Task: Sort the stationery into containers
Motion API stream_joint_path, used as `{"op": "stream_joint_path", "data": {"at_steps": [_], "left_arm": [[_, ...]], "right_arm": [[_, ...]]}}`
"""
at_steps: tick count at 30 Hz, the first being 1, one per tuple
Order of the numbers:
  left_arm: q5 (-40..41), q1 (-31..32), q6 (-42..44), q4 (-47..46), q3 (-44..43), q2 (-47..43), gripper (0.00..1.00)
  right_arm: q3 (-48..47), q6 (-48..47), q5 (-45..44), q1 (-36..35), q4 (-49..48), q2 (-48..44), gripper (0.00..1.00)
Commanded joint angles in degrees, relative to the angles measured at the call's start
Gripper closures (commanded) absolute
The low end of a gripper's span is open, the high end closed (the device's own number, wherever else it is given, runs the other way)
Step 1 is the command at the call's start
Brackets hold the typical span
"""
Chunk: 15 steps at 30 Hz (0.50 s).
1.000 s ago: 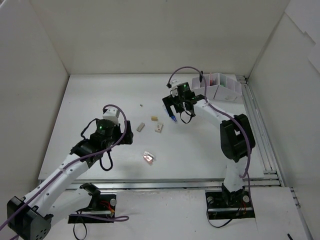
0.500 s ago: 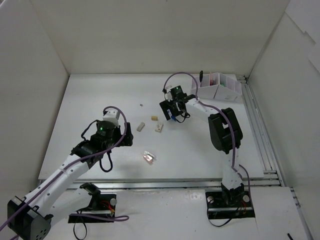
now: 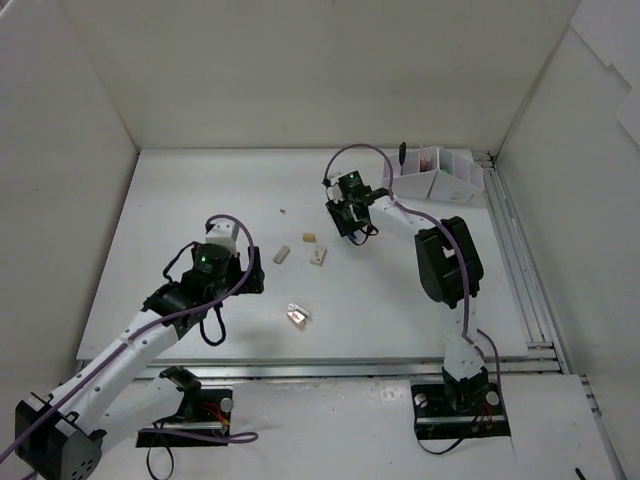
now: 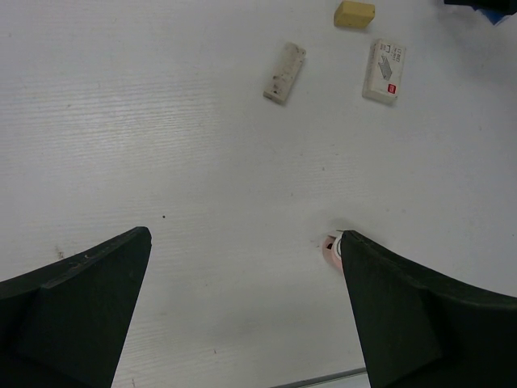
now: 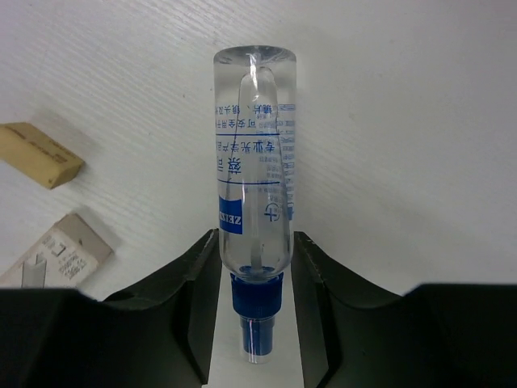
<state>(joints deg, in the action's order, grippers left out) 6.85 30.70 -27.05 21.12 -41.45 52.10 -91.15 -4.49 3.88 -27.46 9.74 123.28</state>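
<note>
In the right wrist view a clear tube with a blue tip (image 5: pixel 252 162) lies on the white table. My right gripper (image 5: pixel 253 252) has both fingers pressed against its sides just above the blue cap. From above, that gripper (image 3: pixel 347 222) sits left of the white organiser (image 3: pixel 440 178). A beige eraser (image 5: pixel 36 153) and a labelled white eraser (image 5: pixel 56 250) lie to the tube's left. My left gripper (image 4: pixel 244 236) hangs open over bare table. A small pink and white item (image 4: pixel 330 247) peeks out beside its right finger (image 4: pixel 404 315).
Between the arms lie a beige eraser (image 3: pixel 309 238), a greyish eraser (image 3: pixel 281 254) and a labelled one (image 3: pixel 318 256). The pink item (image 3: pixel 297 316) is nearer the front. White walls enclose the table, and a metal rail (image 3: pixel 515 250) runs along the right side.
My right gripper came down over the tube, shifted slightly left and closed its jaws onto it. The left arm has barely moved and stays open.
</note>
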Motion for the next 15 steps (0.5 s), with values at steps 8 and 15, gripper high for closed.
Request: {"op": "stream_joint_path", "data": {"at_steps": [8, 15], "left_arm": [[1.76, 0.15, 0.95, -3.11, -3.72, 1.16, 0.0], [1.67, 0.15, 1.56, -3.98, -6.36, 4.41, 0.01]], "right_arm": [[-17.63, -20.35, -10.9, 3.99, 20.63, -10.54, 1.0], [-41.78, -27.93, -21.96, 4.7, 35.16, 2.12, 1.0]]}}
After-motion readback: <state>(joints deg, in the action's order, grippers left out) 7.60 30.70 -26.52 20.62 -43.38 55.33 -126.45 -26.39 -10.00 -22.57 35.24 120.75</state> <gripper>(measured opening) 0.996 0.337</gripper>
